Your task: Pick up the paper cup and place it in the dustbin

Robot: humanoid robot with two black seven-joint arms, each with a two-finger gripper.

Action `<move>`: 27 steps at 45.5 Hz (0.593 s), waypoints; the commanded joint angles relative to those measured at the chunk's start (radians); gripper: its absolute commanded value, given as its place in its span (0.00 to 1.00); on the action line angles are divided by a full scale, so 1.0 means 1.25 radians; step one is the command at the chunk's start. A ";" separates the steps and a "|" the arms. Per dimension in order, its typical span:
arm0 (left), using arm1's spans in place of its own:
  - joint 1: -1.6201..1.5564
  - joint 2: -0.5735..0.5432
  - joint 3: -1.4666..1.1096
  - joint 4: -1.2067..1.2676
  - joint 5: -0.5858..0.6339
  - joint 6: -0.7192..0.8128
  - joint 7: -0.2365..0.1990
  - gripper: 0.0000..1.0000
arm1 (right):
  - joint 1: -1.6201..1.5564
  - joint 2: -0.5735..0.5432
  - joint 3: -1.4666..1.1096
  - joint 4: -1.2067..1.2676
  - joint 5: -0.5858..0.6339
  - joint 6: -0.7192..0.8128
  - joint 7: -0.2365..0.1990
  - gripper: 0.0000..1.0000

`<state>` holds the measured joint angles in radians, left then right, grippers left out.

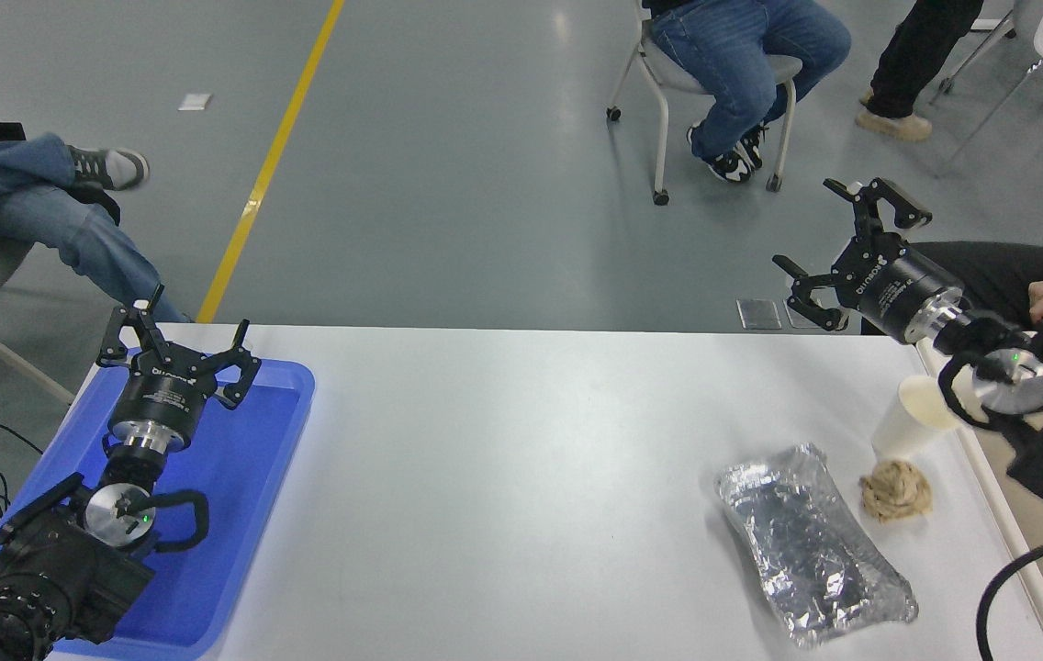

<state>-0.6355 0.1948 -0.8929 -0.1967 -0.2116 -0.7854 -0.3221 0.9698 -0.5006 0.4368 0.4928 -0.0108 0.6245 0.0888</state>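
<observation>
We see the right hand [843, 243] spread wide, raised past the bench's [521, 459] far edge. The cup [909, 420] stands upright beside the bin [1017, 551]. Left hand [174, 344] wide over the tray [246, 514].

Light: bright, even, from overhead.
Glare: pale sheen on floor [567, 28]; sparkle on foil tray [811, 542].
Shadows: soft, faint under arms.
Focus: mostly sharp; motion blur on right arm.
</observation>
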 commanded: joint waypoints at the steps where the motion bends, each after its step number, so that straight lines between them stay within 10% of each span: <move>1: 0.000 0.000 0.000 0.002 0.000 0.000 0.000 1.00 | 0.214 -0.093 -0.329 0.082 -0.021 -0.003 -0.005 1.00; 14: 0.000 0.000 0.000 0.002 0.000 0.000 0.000 1.00 | 0.389 -0.166 -0.562 0.288 -0.089 0.001 -0.005 1.00; 27: -0.001 -0.002 0.000 -0.001 0.000 0.000 0.000 1.00 | 0.525 -0.207 -0.700 0.515 -0.481 -0.001 -0.004 1.00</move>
<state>-0.6364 0.1938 -0.8928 -0.1967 -0.2107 -0.7854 -0.3221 1.4727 -0.7179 -0.2508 0.9375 -0.3041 0.6236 0.0836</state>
